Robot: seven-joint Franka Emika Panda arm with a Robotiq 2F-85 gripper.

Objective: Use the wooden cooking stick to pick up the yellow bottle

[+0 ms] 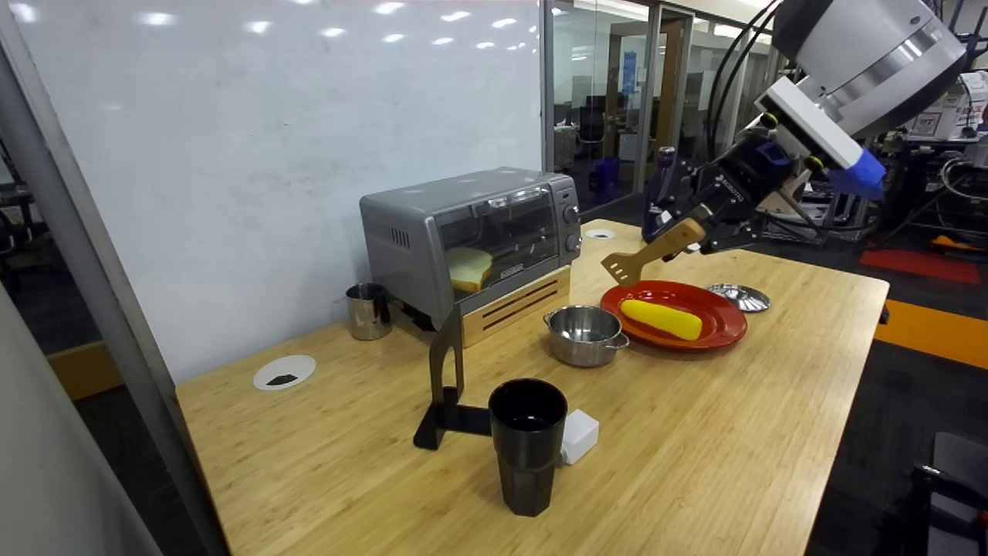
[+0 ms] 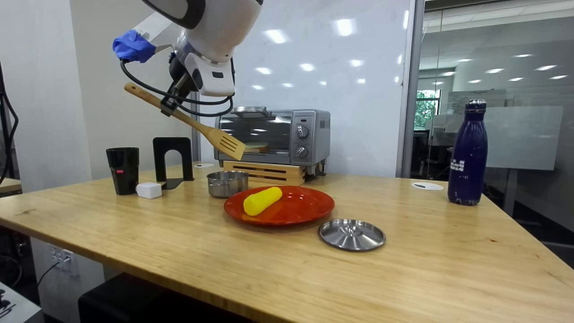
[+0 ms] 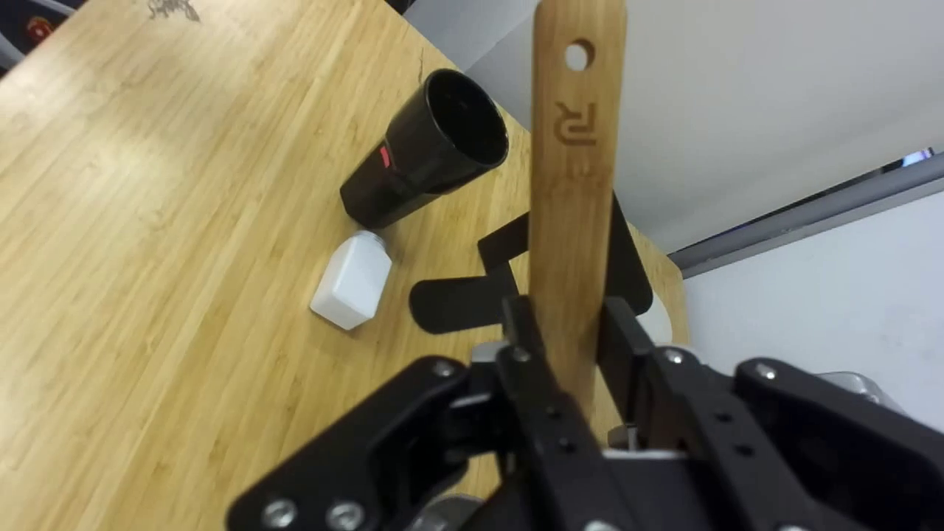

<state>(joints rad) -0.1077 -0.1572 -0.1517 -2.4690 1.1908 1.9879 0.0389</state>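
The wooden cooking stick point(image 1: 656, 249) is a pale wooden spatula with a slotted head. My gripper point(image 2: 168, 107) is shut on the middle of its handle and holds it tilted in the air, head down, in both exterior views. In the wrist view the handle point(image 3: 575, 199) stands between the gripper's fingers point(image 3: 566, 324), and the slotted head is hidden. The yellow bottle point(image 1: 661, 318) lies on its side on the red plate point(image 1: 722, 337), also seen in an exterior view point(image 2: 262, 201). The head is above the table, apart from the bottle. The bottle does not show in the wrist view.
A steel pot point(image 1: 584, 340) stands beside the plate, and a steel lid point(image 2: 352, 234) lies on its other side. A toaster oven point(image 1: 471, 208) stands behind on a wooden rack. A black cup point(image 1: 528, 448), white bottle point(image 3: 352, 280), black bookend point(image 2: 172, 154) and blue flask point(image 2: 468, 154) stand around.
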